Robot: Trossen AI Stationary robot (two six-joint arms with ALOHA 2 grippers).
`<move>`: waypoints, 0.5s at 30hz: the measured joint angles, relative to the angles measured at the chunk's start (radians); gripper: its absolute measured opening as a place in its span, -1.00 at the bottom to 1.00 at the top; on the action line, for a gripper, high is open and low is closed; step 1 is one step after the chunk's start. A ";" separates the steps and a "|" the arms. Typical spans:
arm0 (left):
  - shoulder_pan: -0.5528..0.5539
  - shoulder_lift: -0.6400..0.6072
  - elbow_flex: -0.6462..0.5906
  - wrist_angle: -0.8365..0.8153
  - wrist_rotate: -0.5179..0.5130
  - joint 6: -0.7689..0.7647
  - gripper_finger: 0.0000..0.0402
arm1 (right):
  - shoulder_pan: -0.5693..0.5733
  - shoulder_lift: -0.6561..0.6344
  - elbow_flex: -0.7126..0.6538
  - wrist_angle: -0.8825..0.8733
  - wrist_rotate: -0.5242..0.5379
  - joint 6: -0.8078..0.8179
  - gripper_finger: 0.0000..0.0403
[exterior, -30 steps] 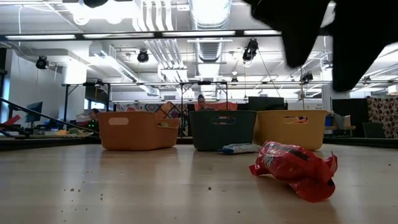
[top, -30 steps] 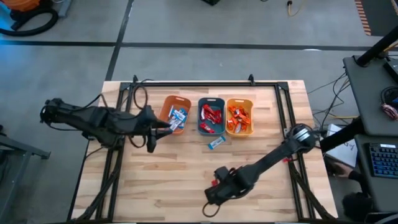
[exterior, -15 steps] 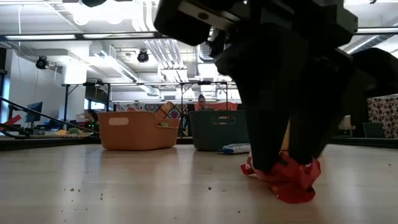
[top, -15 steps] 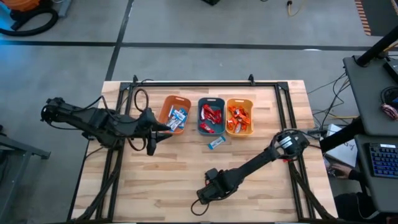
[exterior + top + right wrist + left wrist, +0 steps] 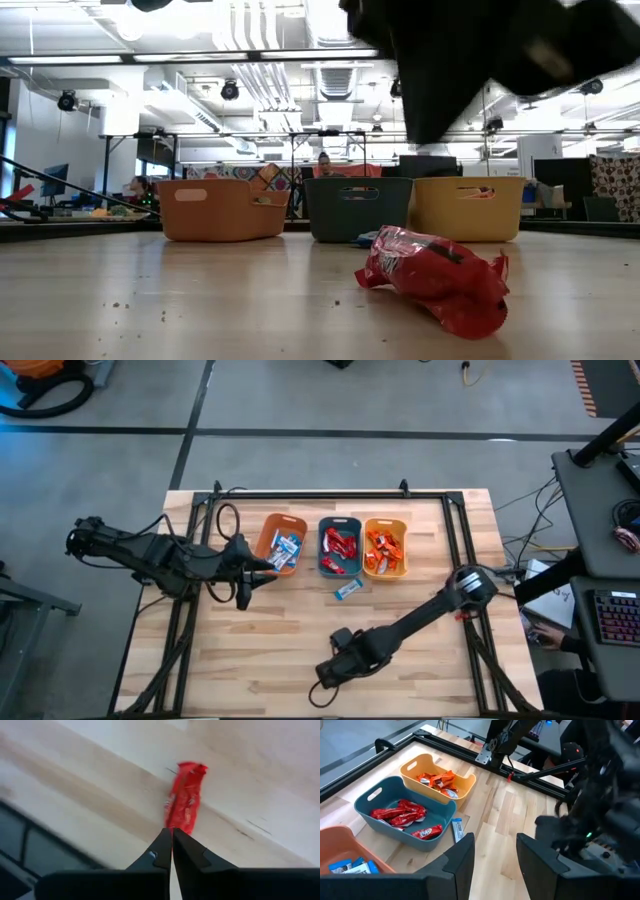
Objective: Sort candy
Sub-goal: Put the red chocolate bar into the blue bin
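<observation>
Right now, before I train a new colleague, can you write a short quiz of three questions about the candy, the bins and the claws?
1. True or false: the teal bin holds red candies.
2. Where is the loose blue candy? A) on the table, beside the teal bin; B) in the left claw; C) inside the yellow bin.
3. Fill in: the right claw is ___ (open or shut).

Key: 1 true; 2 A; 3 shut.
</observation>
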 joint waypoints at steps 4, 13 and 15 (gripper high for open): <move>0.000 0.000 0.000 0.000 0.001 0.000 -0.36 | -0.003 -0.083 0.000 -0.042 0.067 -0.003 -0.96; 0.000 0.016 0.000 0.000 0.001 -0.003 -0.36 | -0.031 -0.078 0.000 -0.026 0.032 -0.058 -0.88; 0.000 0.027 0.000 0.001 0.001 -0.003 -0.36 | -0.032 -0.058 0.000 -0.028 0.011 -0.050 -0.79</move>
